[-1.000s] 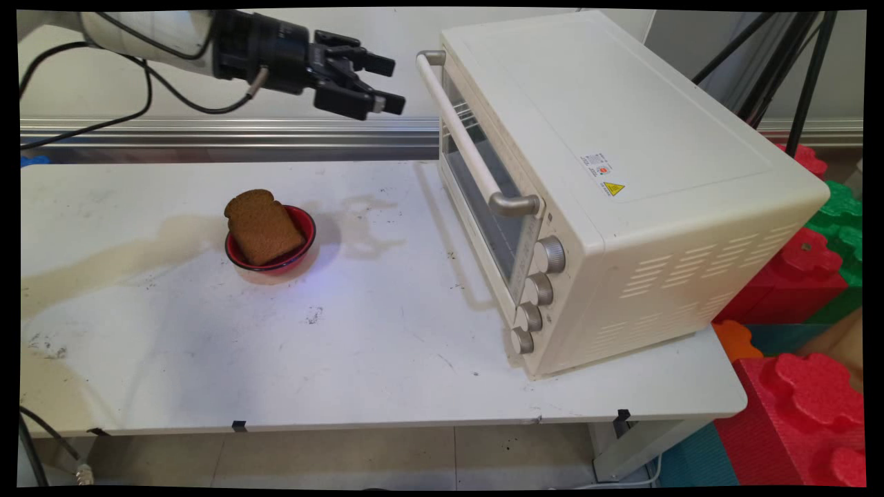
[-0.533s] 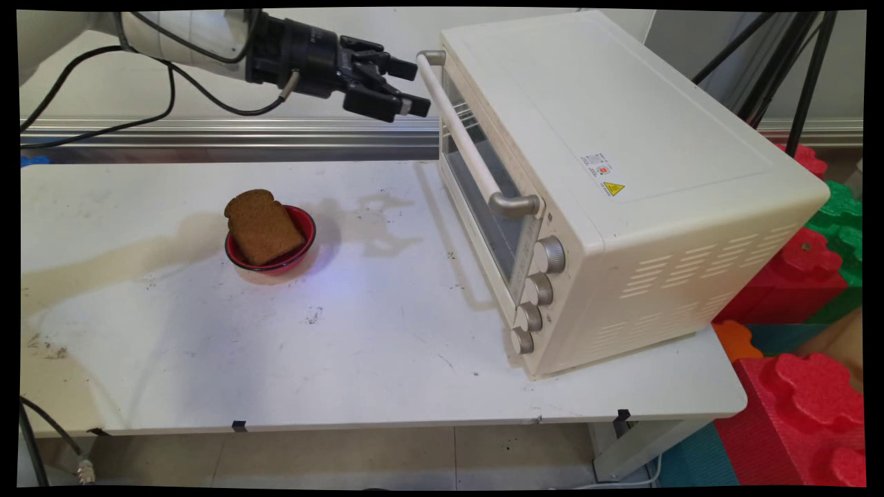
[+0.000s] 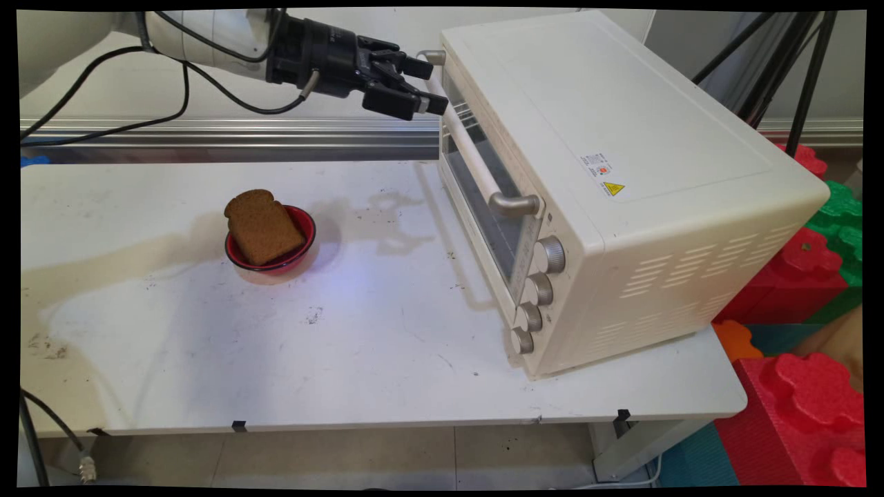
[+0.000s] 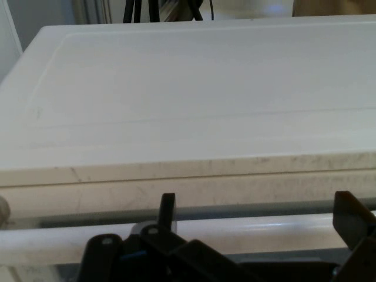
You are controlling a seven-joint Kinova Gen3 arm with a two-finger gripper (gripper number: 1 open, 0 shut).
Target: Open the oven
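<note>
Now the claw [image 3: 427, 86] hangs high at the oven's [image 3: 621, 172] front upper edge, at the far end of the door handle [image 3: 469, 148]. Its 2 fingers [image 4: 167, 212] stand well apart with nothing held between them; in the hand view the pale bar of the handle [image 4: 247, 230] runs crosswise just past the fingertips, so the claw looks to straddle it or nearly so, though I cannot tell if either pad touches it.

The oven is a cream-white toaster oven on the right half of the tabletop [image 3: 345, 345], its door facing left and closed, with a glass pane behind the handle. The handle is a long pale bar on 2 grey metal brackets, set along the top of the door. 4 knobs [image 3: 539, 293] sit in a column at the near end of the front, and a small warning sticker [image 3: 606, 176] lies on the top.

By the look of it, the handle is rigid and smooth, so it may be slippery under the pads; the bar's span between the brackets seems the place to take hold. The oven looks heavy enough to sit firm, and the pane is likely fragile.

Well apart to the left, a brown slice of bread [image 3: 263, 226] leans in a small red bowl [image 3: 304, 235].
</note>
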